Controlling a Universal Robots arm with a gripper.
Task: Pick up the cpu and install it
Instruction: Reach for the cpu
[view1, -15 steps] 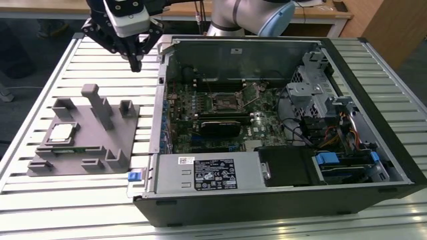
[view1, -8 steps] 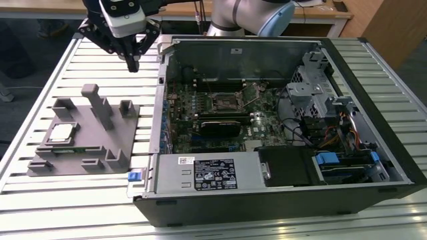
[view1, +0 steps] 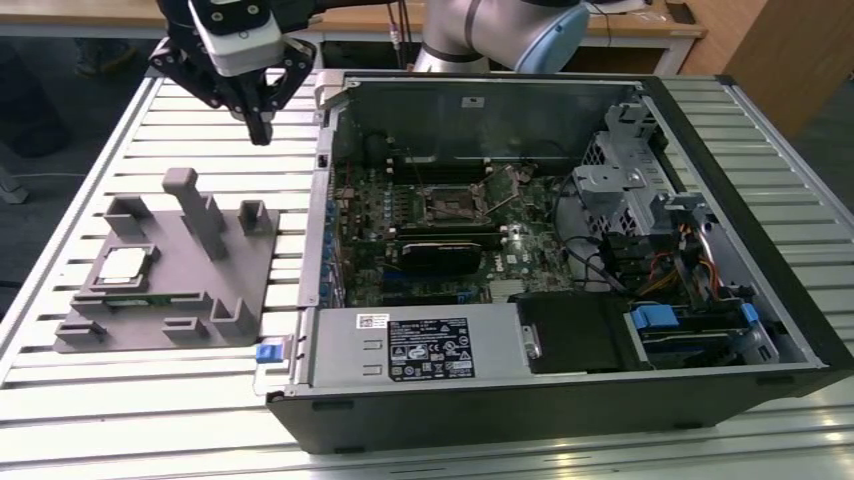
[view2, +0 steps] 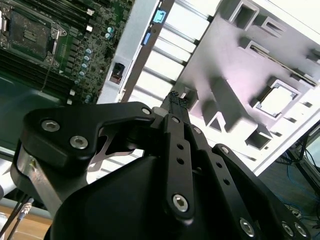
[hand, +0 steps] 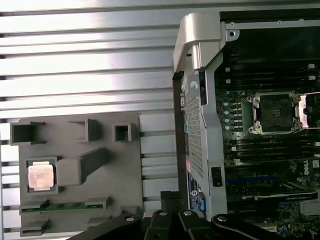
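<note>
CPU (view1: 123, 265) sits in recess of grey holder tray (view1: 154, 335), well apart from pincer (view1: 260, 133), lower & toward exterior view's left of it. Pincer closed, nothing held; open PC case (view1: 561, 405) just beside it.

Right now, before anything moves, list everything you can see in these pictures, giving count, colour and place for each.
cpu: one, silvery, in the holder's square pocket.
memory stick: one, green, in a holder slot beside the cpu.
holder: one, grey, on the table, at the exterior view's left of the case.
case: one, black, open, on the table.
motherboard: one, green, inside the case.
socket: one, black-framed, empty, on the motherboard.
table: one, silvery slats, under everything.
arm: one, grey with blue, behind the case.
jaws: one pair, black, shut, empty, above the table beyond the holder.
</note>
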